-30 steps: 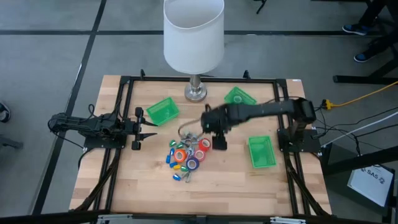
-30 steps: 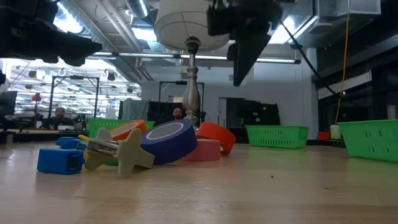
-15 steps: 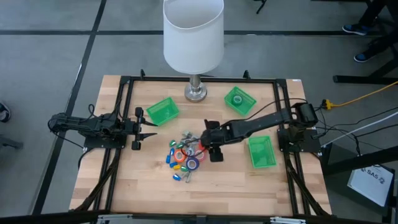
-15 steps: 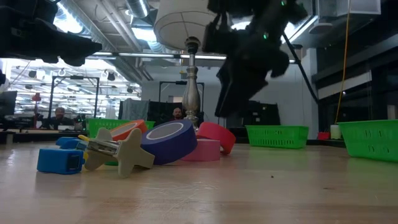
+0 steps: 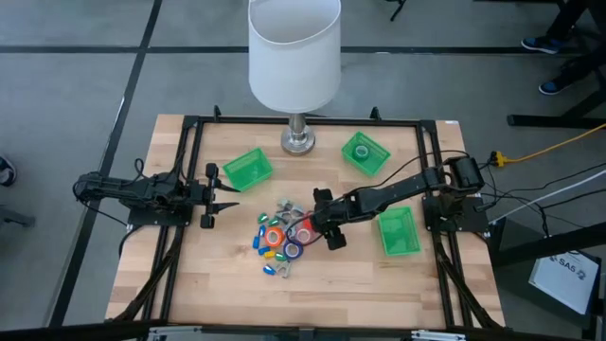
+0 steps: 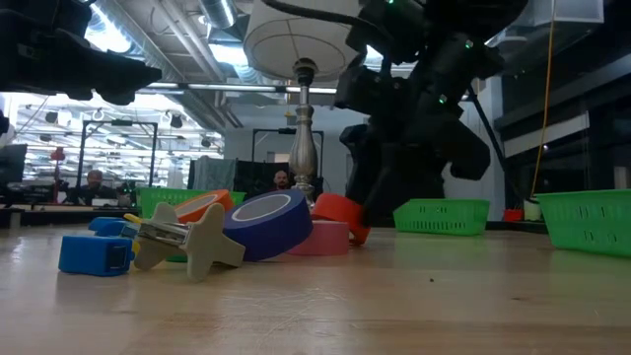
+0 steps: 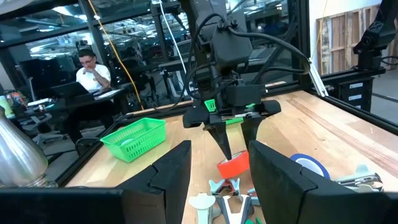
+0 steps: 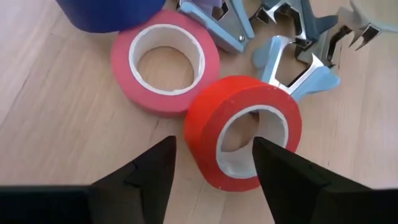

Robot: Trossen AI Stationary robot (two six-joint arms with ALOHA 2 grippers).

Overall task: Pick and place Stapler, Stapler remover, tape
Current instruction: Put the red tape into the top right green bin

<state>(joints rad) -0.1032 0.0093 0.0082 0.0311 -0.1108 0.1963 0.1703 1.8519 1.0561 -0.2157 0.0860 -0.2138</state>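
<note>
Step in hand: pick of red tape [image 8: 242, 134] from pile at counter [image 5: 379, 284] centre. Right tool [image 5: 322, 227] low over it, fingers spread, one either side of roll, not yet pinching. Next: drop a bit, close on roll wall, lift toward a bin [image 5: 398, 232]. Left tool [image 5: 213, 194] parked at left edge, part open, empty.

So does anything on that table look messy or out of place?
The small items lie jumbled in one heap mid-table rather than sorted into the green bins. One red tape roll sits tilted, propped on a pink roll, right under the open right gripper.
</note>
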